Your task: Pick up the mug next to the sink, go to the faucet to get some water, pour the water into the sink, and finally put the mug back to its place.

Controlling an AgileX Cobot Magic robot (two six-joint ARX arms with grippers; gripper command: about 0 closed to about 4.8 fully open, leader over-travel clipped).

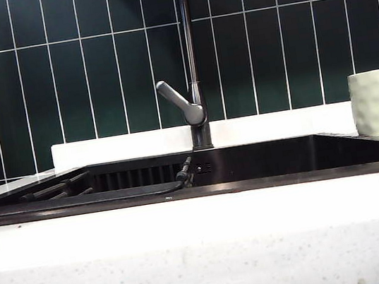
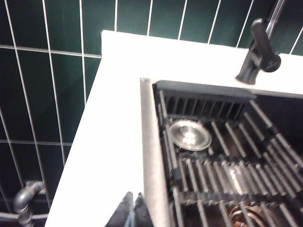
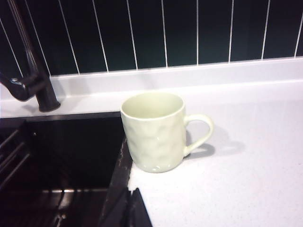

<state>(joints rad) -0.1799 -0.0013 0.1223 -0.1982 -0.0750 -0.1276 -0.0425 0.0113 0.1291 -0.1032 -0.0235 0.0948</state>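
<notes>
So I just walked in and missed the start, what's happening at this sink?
Nothing is being handled right now. The mug stands upright on the counter at the sink's right corner, held by nobody. The right gripper is shut just short of it; the left gripper is shut over the counter's other side. The faucet isn't running.

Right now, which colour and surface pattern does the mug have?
The mug is pale cream-white with a dimpled surface; the right wrist view shows it best.
</notes>
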